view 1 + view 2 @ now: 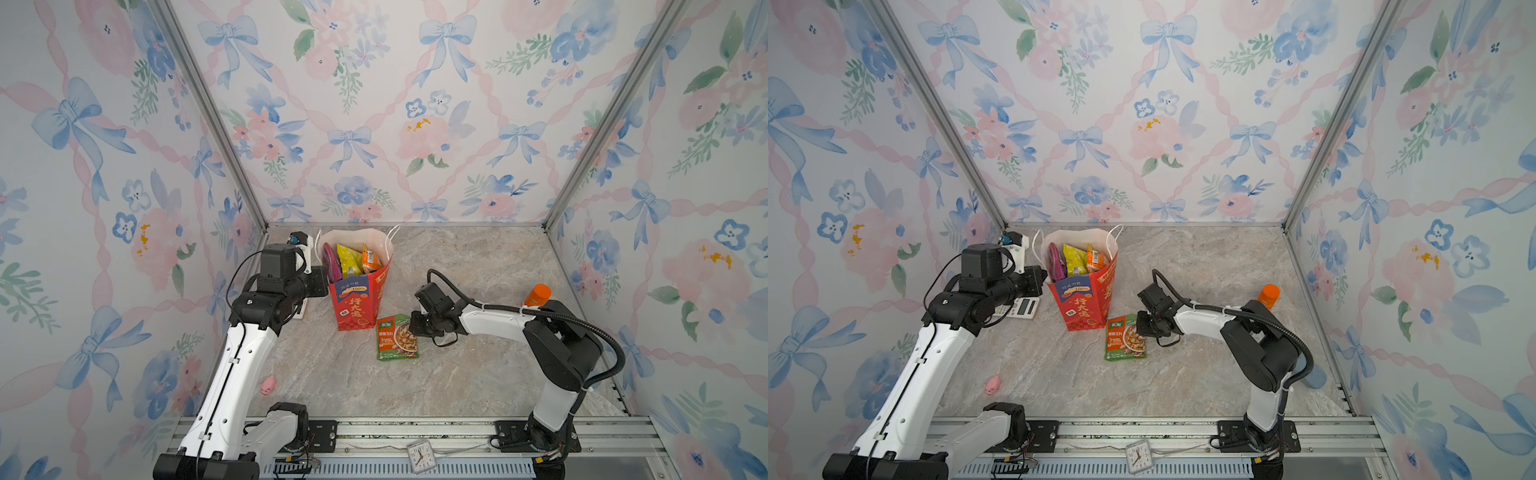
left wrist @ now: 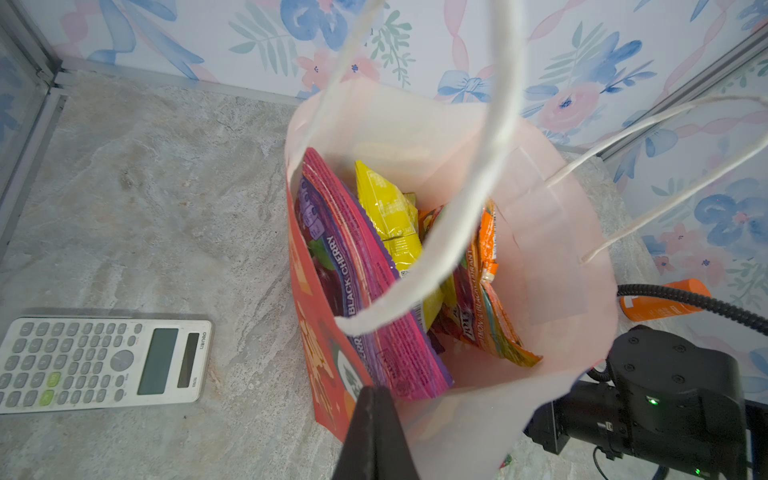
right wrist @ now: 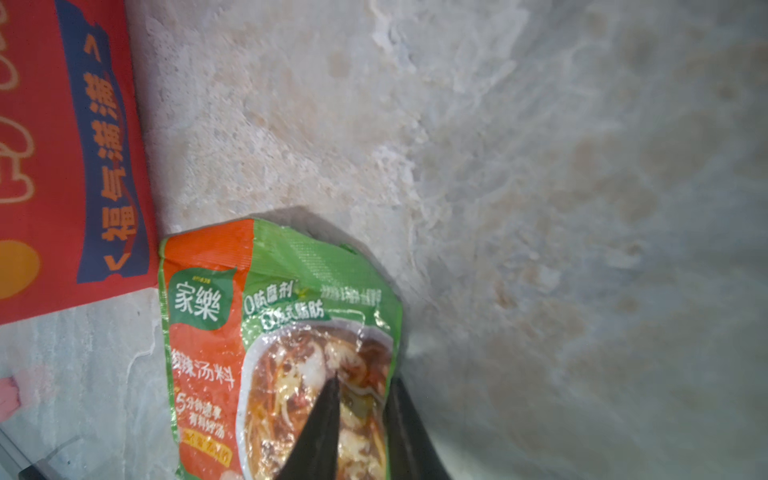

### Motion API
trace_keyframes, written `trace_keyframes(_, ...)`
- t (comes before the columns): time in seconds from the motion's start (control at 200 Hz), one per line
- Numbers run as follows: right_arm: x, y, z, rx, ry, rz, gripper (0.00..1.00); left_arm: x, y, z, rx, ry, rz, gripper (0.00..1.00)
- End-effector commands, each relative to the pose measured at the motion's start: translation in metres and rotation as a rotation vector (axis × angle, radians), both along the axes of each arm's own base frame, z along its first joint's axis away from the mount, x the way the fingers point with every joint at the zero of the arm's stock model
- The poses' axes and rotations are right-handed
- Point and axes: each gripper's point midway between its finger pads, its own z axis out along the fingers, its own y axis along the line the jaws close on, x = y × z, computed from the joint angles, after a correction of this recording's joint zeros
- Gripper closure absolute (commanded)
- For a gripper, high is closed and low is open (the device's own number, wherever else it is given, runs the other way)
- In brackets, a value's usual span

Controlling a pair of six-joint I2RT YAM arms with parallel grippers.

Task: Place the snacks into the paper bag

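marbled grey surface [image 1: 478,374] inside flowered walls [image 1: 374,104]. one red paper bag [image 1: 353,307] stands upright, its rim pinched by the closed left hand [image 2: 376,399]. three snacks [image 1: 351,259] show inside: purple packet [image 2: 374,291], yellow packet [image 2: 386,208], orange packet [image 2: 486,257]. one green packet [image 1: 397,337] lies just beside the bag's base, its edge clamped in the right hand [image 3: 361,399], likely the last left.

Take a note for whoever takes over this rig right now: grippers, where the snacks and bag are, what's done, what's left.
Grippers: left gripper shut on the bag rim; right gripper closed on the edge of the green packet.
Where: bag upright on the table, green packet lying beside it.
Done: purple packet, yellow packet and orange packet in the bag.
Left: green packet, the only one out.
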Motion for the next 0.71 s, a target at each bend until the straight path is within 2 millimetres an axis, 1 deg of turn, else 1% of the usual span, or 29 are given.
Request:
trace_keyframes(0.0,-0.013,-0.018,-0.035,-0.104,0.091,-0.003,0.91,-0.003,0.000,0.007,0.006,-0.028,-0.017,1.00)
trace_keyframes(0.065,-0.009,-0.015,-0.030,-0.092,0.077,0.002,1.00,-0.003,0.000,0.008,0.004,-0.031,-0.018,1.00)
trace_keyframes(0.175,-0.001,-0.011,-0.010,-0.061,0.031,0.009,1.00,-0.003,0.000,0.007,0.000,-0.028,-0.017,1.00)
trace_keyframes(0.29,0.009,-0.012,0.022,-0.031,-0.044,0.018,1.00,-0.002,-0.001,0.007,0.000,-0.025,-0.019,1.00)
trace_keyframes(0.445,0.018,-0.014,0.072,-0.027,-0.150,0.050,1.00,-0.001,-0.001,0.005,0.000,-0.020,-0.019,1.00)
trace_keyframes(0.485,0.019,-0.014,0.082,-0.018,-0.165,0.049,1.00,-0.001,-0.001,0.006,0.001,-0.022,-0.017,1.00)
trace_keyframes(0.52,0.020,-0.014,0.086,-0.017,-0.168,0.049,1.00,-0.001,-0.001,0.006,0.002,-0.023,-0.019,1.00)
trace_keyframes(0.525,0.020,-0.014,0.092,-0.008,-0.179,0.048,1.00,-0.001,-0.001,0.005,0.002,-0.021,-0.019,1.00)
trace_keyframes(0.54,0.020,-0.014,0.099,-0.003,-0.198,0.059,1.00,0.000,-0.001,0.005,0.003,-0.021,-0.018,1.00)
trace_keyframes(0.7,0.020,-0.016,0.132,0.017,-0.250,0.069,1.00,0.000,-0.001,0.004,0.000,-0.017,-0.021,1.00)
